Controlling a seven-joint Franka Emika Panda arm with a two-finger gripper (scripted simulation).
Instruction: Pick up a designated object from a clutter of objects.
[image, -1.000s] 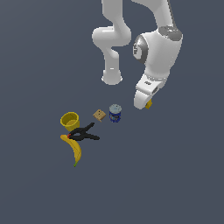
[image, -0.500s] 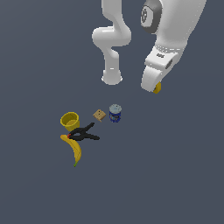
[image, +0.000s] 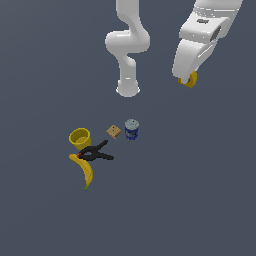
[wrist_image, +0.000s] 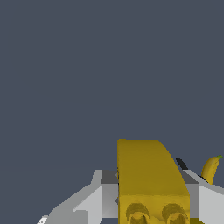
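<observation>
White-shelled, the arm's gripper hangs high and well apart from the blue can, pinching the yellow block between its fingers, so the lift step looks done and only a steady hold remains.

We see the block held in the pincer up off the counter, far toward the exterior view's right of the clutter and well apart from it. On the counter the cup sits at the exterior view's left, the cube to its right, and the can just beside the cube on the right. The clamp lies in front of the cup and cube, and the banana lies in front of the clamp, its upper end touching it.
</observation>
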